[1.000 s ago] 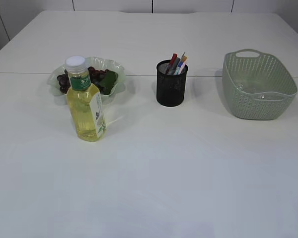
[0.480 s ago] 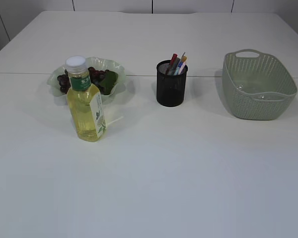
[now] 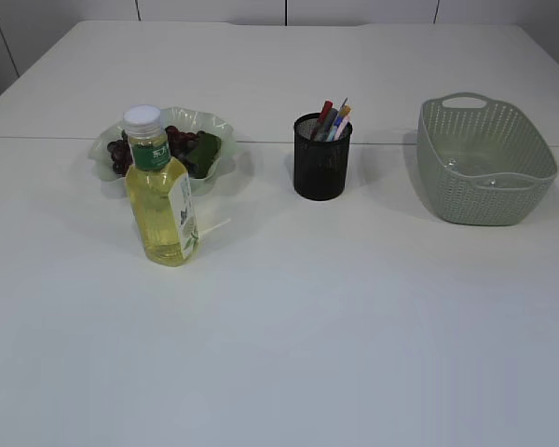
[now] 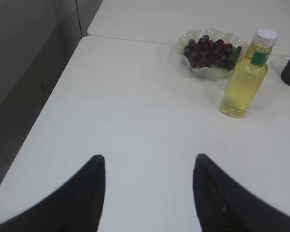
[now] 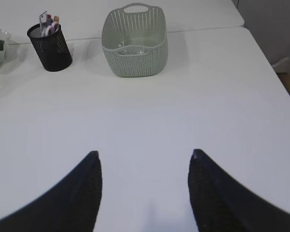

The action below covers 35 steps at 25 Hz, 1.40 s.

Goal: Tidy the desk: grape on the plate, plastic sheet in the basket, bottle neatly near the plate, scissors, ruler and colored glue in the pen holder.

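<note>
A yellow-filled bottle (image 3: pixel 163 200) (image 4: pixel 241 82) with a white cap stands upright just in front of the wavy pale-green plate (image 3: pixel 102 149) (image 4: pixel 203 73). Dark grapes (image 3: pixel 179 138) (image 4: pixel 208 48) lie on that plate. The black mesh pen holder (image 3: pixel 321 163) (image 5: pixel 50 46) has several coloured items (image 3: pixel 334 119) sticking out; which is scissors, ruler or glue I cannot tell. Something clear, seemingly the plastic sheet (image 3: pixel 475 172), glints inside the green basket (image 3: pixel 489 200) (image 5: pixel 135 60). My left gripper (image 4: pixel 150 157) and right gripper (image 5: pixel 144 152) both stand open over bare table, far from everything. Neither shows in the exterior view.
A dark green leaf-like piece (image 3: pixel 205 154) lies on the plate beside the grapes. The table's left edge (image 4: pixel 63 72) drops off beside the left gripper, and its right edge (image 5: pixel 275 72) runs near the basket side.
</note>
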Each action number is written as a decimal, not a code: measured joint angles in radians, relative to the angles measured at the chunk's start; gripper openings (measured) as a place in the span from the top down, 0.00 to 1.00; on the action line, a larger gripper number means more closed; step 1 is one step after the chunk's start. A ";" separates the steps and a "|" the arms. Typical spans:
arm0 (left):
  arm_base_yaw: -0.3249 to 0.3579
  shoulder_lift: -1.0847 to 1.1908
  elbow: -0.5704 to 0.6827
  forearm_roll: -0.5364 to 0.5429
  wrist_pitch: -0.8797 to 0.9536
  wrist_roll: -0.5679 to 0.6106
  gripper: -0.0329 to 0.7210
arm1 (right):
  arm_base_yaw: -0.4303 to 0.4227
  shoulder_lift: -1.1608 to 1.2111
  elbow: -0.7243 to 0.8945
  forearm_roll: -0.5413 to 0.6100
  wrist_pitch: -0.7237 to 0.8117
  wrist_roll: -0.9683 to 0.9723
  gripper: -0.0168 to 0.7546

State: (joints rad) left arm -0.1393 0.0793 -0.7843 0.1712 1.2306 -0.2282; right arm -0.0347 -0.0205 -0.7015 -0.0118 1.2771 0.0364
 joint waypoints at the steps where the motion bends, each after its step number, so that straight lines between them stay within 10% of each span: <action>1: 0.000 -0.013 0.009 0.000 -0.002 0.000 0.39 | 0.000 0.000 0.017 0.000 0.000 0.000 0.39; 35: 0.000 -0.068 0.256 -0.125 -0.116 0.011 0.39 | 0.000 0.000 0.201 -0.041 -0.116 -0.063 0.39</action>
State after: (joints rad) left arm -0.1393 0.0115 -0.5288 0.0465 1.1148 -0.2167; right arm -0.0347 -0.0205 -0.5007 -0.0528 1.1614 -0.0261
